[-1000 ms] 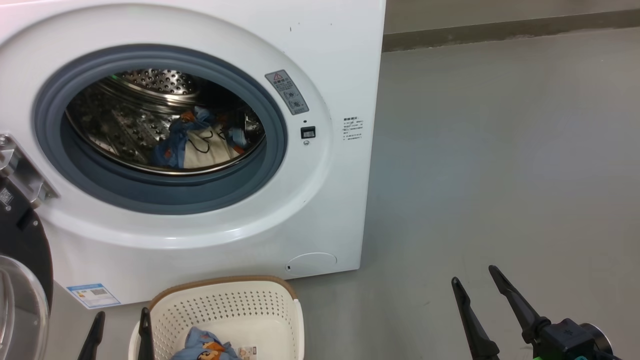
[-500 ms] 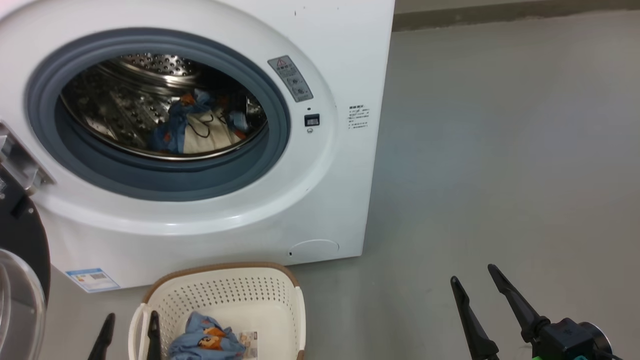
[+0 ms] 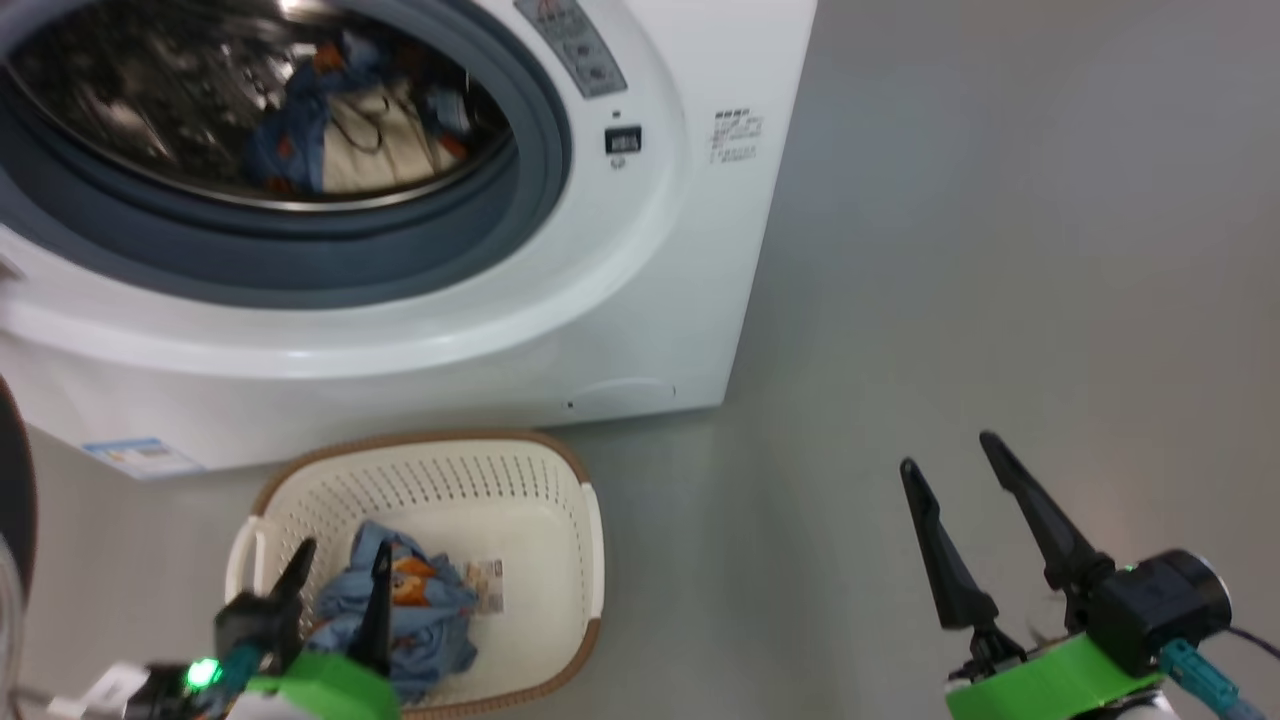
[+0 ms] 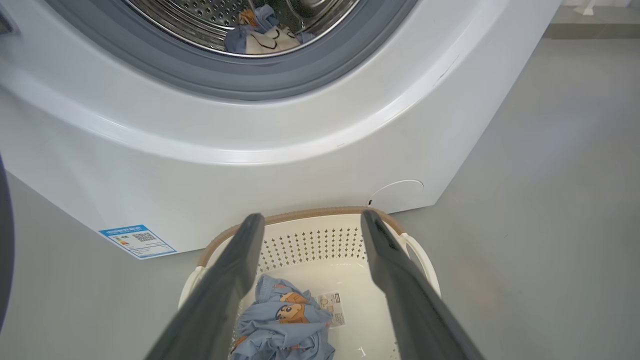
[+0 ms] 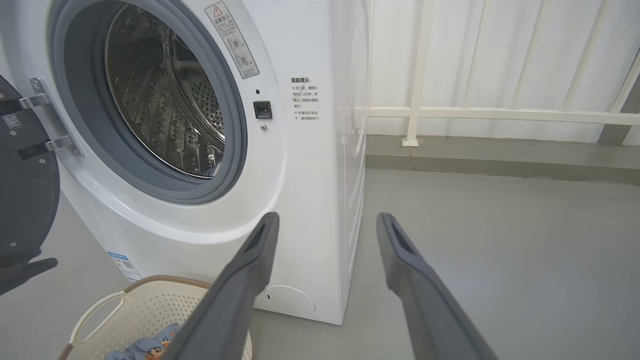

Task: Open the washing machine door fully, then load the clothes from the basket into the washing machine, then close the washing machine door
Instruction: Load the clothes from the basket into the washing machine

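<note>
Washing machine (image 3: 640,300): upper left of your head view, mouth uncovered. Door (image 5: 25,200): swung out, at the left edge of your right wrist view. Basket (image 3: 480,480): lower left, on the floor (image 3: 1000,250) just in front of the machine. Clothes (image 3: 420,620): a blue bundle in the basket, with more in the drum (image 3: 150,110) at top left. Your left gripper (image 3: 344,547): over the basket, fingers apart above the bundle, gripping nothing. Your right gripper (image 3: 947,451): lower right over bare floor, fingers apart, empty.

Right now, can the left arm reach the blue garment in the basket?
Probably yes: the left gripper hangs open over the basket, the blue garment lies uncovered below its fingers, nothing between.
</note>
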Motion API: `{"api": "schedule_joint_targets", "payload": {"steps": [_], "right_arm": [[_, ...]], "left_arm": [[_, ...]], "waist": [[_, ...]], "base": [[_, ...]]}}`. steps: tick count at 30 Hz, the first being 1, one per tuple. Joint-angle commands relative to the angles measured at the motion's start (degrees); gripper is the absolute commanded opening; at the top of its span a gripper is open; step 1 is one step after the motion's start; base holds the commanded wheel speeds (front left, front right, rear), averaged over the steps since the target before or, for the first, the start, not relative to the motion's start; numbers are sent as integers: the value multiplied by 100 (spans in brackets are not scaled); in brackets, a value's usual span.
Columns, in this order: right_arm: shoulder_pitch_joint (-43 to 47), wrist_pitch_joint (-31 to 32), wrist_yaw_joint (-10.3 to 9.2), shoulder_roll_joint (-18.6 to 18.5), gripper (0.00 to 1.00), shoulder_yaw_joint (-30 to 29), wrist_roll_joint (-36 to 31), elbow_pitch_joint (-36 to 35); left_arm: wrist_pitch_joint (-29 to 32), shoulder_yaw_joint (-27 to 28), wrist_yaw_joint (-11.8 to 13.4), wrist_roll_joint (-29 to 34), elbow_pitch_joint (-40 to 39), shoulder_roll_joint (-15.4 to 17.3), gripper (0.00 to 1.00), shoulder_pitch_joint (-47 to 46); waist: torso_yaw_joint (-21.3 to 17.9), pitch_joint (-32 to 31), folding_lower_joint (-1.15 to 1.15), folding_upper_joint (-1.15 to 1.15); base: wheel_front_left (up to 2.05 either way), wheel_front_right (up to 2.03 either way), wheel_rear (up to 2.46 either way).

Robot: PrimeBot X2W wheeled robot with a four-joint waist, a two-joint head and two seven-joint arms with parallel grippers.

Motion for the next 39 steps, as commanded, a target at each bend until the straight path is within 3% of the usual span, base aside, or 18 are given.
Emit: {"api": "schedule_joint_targets", "payload": {"steps": [1, 4, 19, 30, 39], "right_arm": [[-244, -57, 16, -44, 100, 142, -5, -180], [-536, -95, 16, -24, 100, 201, -5, -224], [-1509, -155, 16, 143, 100, 436, 100, -288], [-1940, -156, 16, 210, 100, 580, 252, -387], [-2072, -156, 16, 217, 100, 685, 436, -461]], "left_arm": [[-16, 94, -84, 127, 183, 54, 100, -472], [78, -208, -168, 494, 1044, 8, 100, -1307], [379, -376, -753, 570, 3453, 57, 100, -3279], [762, -339, -957, 447, 4696, 292, 100, -4155], [920, -97, -966, 128, 5041, 526, 100, -4383]], "waist": [[-7, 707, 0, 0], [-98, 1282, 0, 0], [-635, 2990, 0, 0], [-995, 3937, 0, 0], [-1175, 4364, 0, 0]], "base": [[0, 0, 0], [0, 0, 0], [0, 0, 0], [0, 0, 0], [0, 0, 0]]}}
